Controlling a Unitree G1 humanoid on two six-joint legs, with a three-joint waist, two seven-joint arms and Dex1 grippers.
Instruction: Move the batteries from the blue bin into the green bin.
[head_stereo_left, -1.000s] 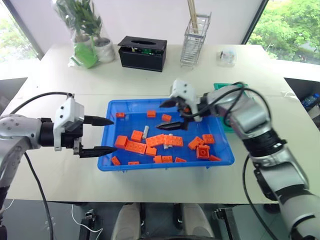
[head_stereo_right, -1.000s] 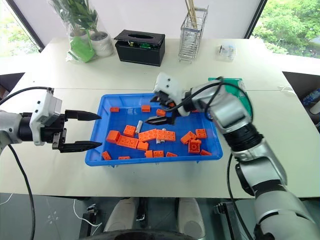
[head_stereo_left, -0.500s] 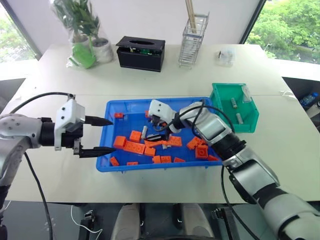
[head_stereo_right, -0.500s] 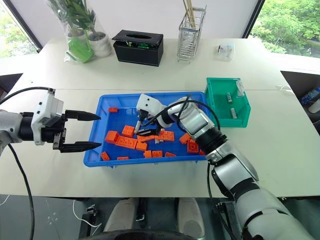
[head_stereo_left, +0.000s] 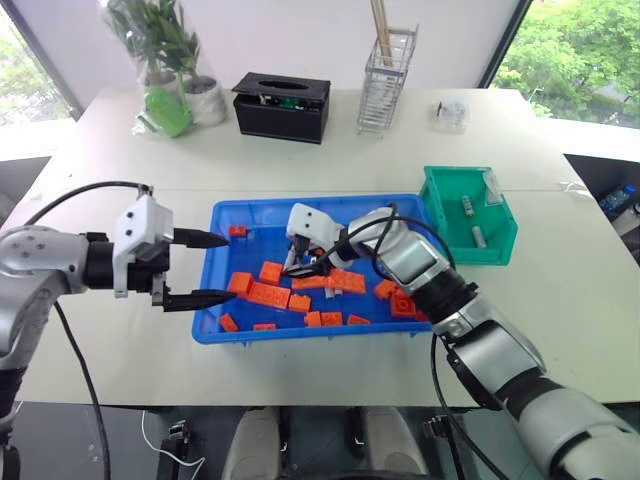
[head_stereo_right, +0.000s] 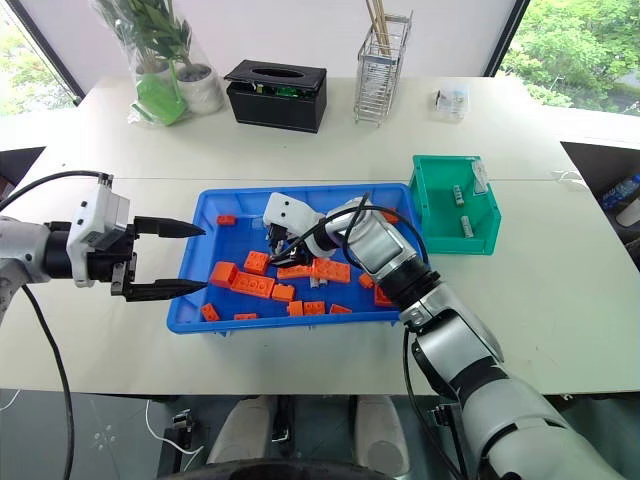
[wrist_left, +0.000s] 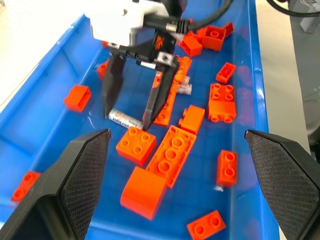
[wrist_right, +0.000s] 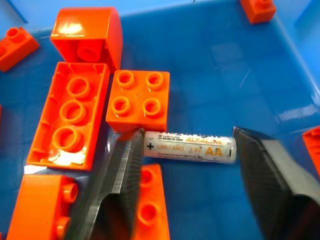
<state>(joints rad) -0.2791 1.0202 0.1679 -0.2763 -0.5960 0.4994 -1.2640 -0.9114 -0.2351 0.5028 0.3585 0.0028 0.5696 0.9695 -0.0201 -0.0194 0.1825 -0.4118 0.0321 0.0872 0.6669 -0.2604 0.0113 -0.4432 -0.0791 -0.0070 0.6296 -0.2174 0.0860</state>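
The blue bin (head_stereo_left: 310, 335) sits mid-table, strewn with orange bricks (head_stereo_left: 270, 294). On its floor lies an AA battery (wrist_right: 190, 146), beside a square brick. My right gripper (wrist_right: 186, 135) is lowered over it, one finger meeting each end; the left wrist view shows this too, with the battery (wrist_left: 125, 119) flat on the floor. A second battery (wrist_left: 184, 90) lies among the bricks behind. The green bin (head_stereo_left: 480, 258) to the right holds two batteries (head_stereo_left: 467, 207). My left gripper (head_stereo_left: 226, 268) hovers open at the blue bin's left rim, holding nothing.
At the back of the table stand a black box (head_stereo_left: 283, 105), a wire rack (head_stereo_left: 388, 85), a bagged plant (head_stereo_left: 165, 70) and a small clear container (head_stereo_left: 453, 112). Bricks crowd the blue bin's front half.
My right gripper came down and to the left into the blue bin, and its fingers narrowed onto the battery's ends. The arm no longer covers the green bin. The left gripper stayed put.
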